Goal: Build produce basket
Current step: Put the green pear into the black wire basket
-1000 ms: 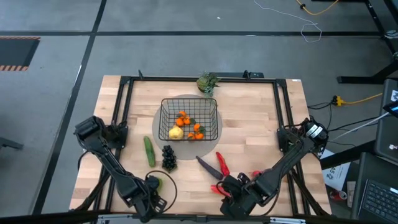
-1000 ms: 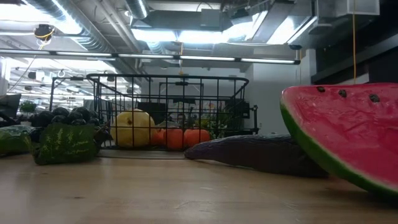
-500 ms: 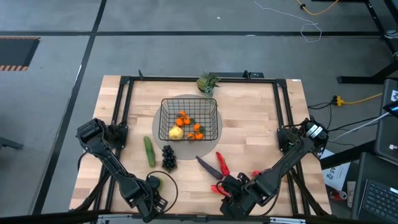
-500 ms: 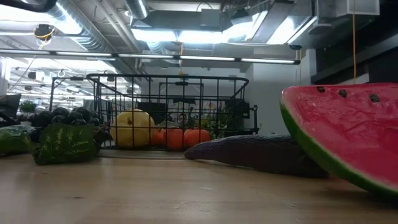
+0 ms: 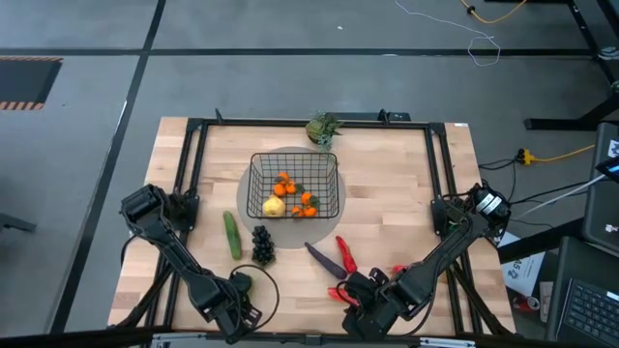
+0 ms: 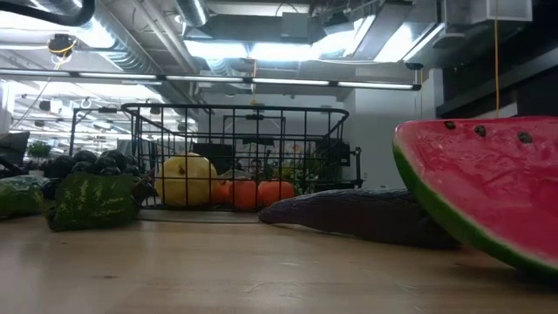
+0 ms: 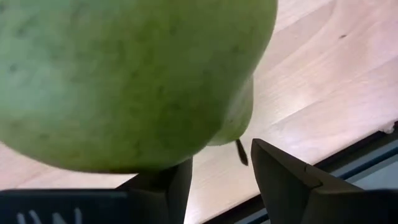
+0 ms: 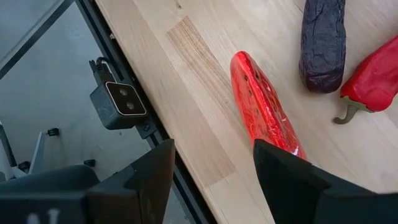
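Near the table's front edge left tool [image 5: 235, 302] is by green pear [image 7: 124, 74]; grip it, lift clear, carry over basket [image 5: 294, 187], release low.

No text, label, brand, number or sign can be read in any of the views, save part of the large print on the white sheet beside the table in the high view. The dark green piece [image 6: 91, 202] near the left in the low view carries pale, faint marks, too small and blurred to make out as letters.
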`<state>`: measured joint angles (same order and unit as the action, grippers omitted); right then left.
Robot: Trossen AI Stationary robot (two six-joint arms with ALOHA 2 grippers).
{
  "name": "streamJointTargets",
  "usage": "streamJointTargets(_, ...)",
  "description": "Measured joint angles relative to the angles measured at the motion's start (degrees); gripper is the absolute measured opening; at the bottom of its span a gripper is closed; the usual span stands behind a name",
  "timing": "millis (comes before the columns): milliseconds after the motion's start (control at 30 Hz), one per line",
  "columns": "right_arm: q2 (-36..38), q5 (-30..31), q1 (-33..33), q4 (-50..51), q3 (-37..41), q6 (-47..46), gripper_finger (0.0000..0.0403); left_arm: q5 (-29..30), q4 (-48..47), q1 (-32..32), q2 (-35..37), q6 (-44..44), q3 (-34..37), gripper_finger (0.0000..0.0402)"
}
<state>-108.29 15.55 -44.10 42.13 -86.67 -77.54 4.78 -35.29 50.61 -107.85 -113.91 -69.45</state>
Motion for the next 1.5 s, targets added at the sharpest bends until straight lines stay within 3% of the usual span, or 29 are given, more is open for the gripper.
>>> streamJointTargets(667, 0.0, 2.38, 0.0, 0.0, 0.0, 0.23, 0.022, -4.22, -3.61, 0.53, 0.0, -10.29, 0.0, 0.0159)
streamJointTargets(1133, 0.0, 2.43, 0.0, -0.02, 0.0, 0.2, 0.022, -3.34, -3.7, 0.91, 0.02, -7.22, 0.0, 0.0157)
streamJointTargets(1500, 0.0, 2.45, 0.0, -0.17, 0.0, 0.02, 0.022, -2.76, -3.69, 0.91, 0.02, -7.45, 0.0, 0.0084)
